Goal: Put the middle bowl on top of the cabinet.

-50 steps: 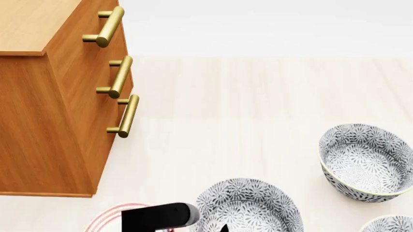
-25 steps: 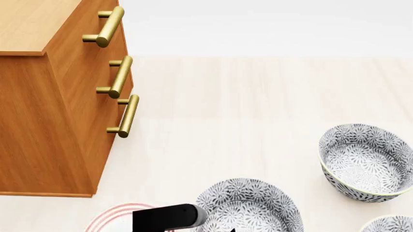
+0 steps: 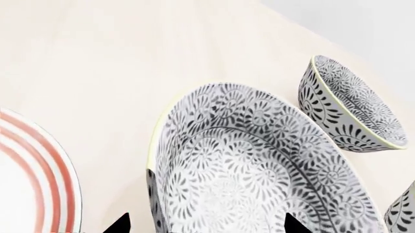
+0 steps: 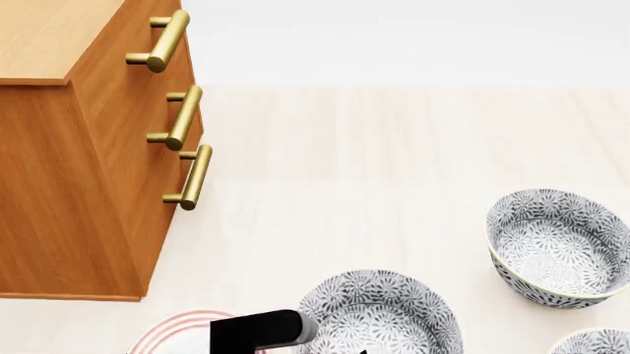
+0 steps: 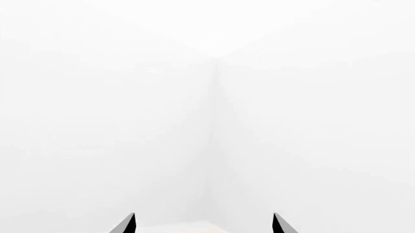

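Observation:
The middle bowl (image 4: 379, 310), white with dense grey-black leaves, sits on the pale floor at the bottom centre of the head view. It fills the left wrist view (image 3: 259, 165). My left gripper (image 3: 206, 225) is open and straddles the bowl's near wall, one fingertip (image 3: 120, 224) outside the rim and the other over the inside. My black left arm (image 4: 261, 330) reaches in beside the bowl. The orange-brown cabinet (image 4: 88, 169) stands at the left, its lighter top (image 4: 44, 37) bare. My right gripper (image 5: 204, 224) is open and faces only white wall.
A second patterned bowl (image 4: 559, 247) (image 3: 350, 111) stands to the right. A third bowl (image 4: 591, 343) (image 3: 402, 213) shows at the lower right corner. A red-striped plate (image 4: 172, 332) (image 3: 32, 179) lies left of the middle bowl. Brass handles (image 4: 187, 177) stick out from the cabinet front.
My left arm has slid a little to the right, closer over the middle bowl's rim. The bowls, plate and cabinet have not moved.

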Available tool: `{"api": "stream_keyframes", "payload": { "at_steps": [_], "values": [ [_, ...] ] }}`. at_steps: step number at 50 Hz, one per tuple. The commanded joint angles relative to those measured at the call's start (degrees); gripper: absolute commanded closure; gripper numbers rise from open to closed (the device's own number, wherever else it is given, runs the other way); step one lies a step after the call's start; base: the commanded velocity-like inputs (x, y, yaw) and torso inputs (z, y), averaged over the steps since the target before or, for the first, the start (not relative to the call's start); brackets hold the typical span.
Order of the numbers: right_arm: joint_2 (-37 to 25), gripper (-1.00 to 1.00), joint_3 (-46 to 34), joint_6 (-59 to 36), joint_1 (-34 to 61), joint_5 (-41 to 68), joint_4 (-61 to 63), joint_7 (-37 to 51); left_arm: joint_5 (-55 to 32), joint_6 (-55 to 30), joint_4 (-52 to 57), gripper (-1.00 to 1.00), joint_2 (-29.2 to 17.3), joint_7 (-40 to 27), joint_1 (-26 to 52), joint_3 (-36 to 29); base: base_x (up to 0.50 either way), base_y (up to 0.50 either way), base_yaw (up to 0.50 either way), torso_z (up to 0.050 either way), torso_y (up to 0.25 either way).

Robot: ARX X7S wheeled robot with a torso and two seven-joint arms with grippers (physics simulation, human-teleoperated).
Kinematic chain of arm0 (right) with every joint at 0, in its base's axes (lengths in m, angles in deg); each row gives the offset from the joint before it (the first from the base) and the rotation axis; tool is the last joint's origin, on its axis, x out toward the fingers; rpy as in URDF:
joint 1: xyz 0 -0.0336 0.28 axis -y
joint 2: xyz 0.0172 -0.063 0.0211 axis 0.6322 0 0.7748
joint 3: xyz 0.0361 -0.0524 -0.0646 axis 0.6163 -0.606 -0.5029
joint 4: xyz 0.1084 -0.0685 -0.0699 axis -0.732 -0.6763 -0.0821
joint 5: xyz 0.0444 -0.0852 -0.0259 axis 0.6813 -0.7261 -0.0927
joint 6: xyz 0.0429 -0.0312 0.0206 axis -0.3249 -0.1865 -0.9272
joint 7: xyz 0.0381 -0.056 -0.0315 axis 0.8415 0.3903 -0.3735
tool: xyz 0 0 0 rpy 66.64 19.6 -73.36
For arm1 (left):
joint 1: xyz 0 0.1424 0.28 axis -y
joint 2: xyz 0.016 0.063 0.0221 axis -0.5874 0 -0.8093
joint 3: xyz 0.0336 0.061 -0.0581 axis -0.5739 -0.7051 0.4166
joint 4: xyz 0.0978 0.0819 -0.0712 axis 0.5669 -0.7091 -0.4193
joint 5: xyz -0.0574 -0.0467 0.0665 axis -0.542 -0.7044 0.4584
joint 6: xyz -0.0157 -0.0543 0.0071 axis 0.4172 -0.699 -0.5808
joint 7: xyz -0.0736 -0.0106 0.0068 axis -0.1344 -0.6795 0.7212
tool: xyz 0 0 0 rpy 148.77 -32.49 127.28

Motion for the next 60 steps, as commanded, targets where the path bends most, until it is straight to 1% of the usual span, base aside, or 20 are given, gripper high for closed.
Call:
{"api": "stream_keyframes", "payload": {
  "at_steps": [1,5,8,9,10,15,16,21,27,35,52,55,60],
  "values": [
    [-2.2,-1.00,-0.6,1.0,-1.4,0.2,0.1,2.7,-0.9,1.1,-5.3,-1.00,-0.1,1.9,0.9,-0.4,0.00,0.00,0.00,0.000,0.000],
    [-3.2,-1.00,-1.1,0.9,-1.6,0.1,0.1,3.8,-2.1,1.5,-6.1,-1.00,0.0,3.1,0.8,-0.3,0.00,0.00,0.00,0.000,0.000],
    [-3.9,-1.00,-1.1,1.5,-2.4,0.2,0.1,4.7,-3.6,2.2,-6.1,-1.00,-0.1,5.6,0.5,0.0,0.00,0.00,0.00,0.000,0.000],
    [-4.1,-1.00,-1.1,1.6,-2.6,0.3,0.1,5.0,-3.4,2.2,-6.2,-1.00,-0.2,4.8,0.5,0.0,0.00,0.00,0.00,0.000,0.000],
    [-4.4,-1.00,-1.2,1.8,-2.7,0.2,0.2,5.3,-3.3,2.7,-6.1,1.00,-0.2,4.7,0.4,0.0,0.00,0.00,0.00,0.000,0.000],
    [-5.8,-1.00,-1.8,1.6,-2.9,0.4,0.2,6.8,-2.0,4.6,-4.5,1.00,-0.7,4.3,-0.1,-0.4,0.00,0.00,0.00,0.000,0.000],
    [-6.1,-1.00,-1.8,1.7,-3.1,0.5,0.2,7.1,-1.8,5.8,-3.7,1.00,-0.9,5.4,-0.5,-0.3,0.00,0.00,0.00,0.000,0.000],
    [-7.0,-1.00,-2.2,1.6,-3.0,0.6,0.1,8.0,-1.9,7.1,-1.5,1.00,-1.7,6.8,-0.9,-0.5,0.00,0.00,0.00,0.000,0.000],
    [-8.0,-1.00,-2.4,1.8,-3.4,0.7,0.1,9.2,-0.7,7.7,1.8,1.00,-2.7,6.6,-1.1,-1.5,0.00,0.00,0.00,0.016,0.227],
    [-9.5,-1.00,-3.3,1.8,-3.2,0.6,0.1,10.8,2.7,8.2,7.1,1.00,-4.3,3.2,-0.4,-2.7,0.00,0.00,0.00,0.026,0.250],
    [-14.8,-1.00,-6.8,1.0,-2.5,0.0,0.2,16.8,4.7,7.3,18.4,1.00,-7.6,-2.0,0.9,-3.4,0.00,0.00,0.00,0.027,0.250],
    [-15.8,-1.00,-7.0,1.6,-3.2,0.0,0.2,18.1,6.5,6.9,21.3,1.00,-8.5,-3.6,1.3,-4.0,0.00,0.00,0.00,0.027,0.250],
    [-17.0,-1.00,-7.4,2.2,-3.8,-0.3,0.2,19.4,5.7,5.8,27.0,1.00,-9.8,-6.1,2.2,-3.5,0.00,0.00,0.00,0.027,0.250]
  ]
}}
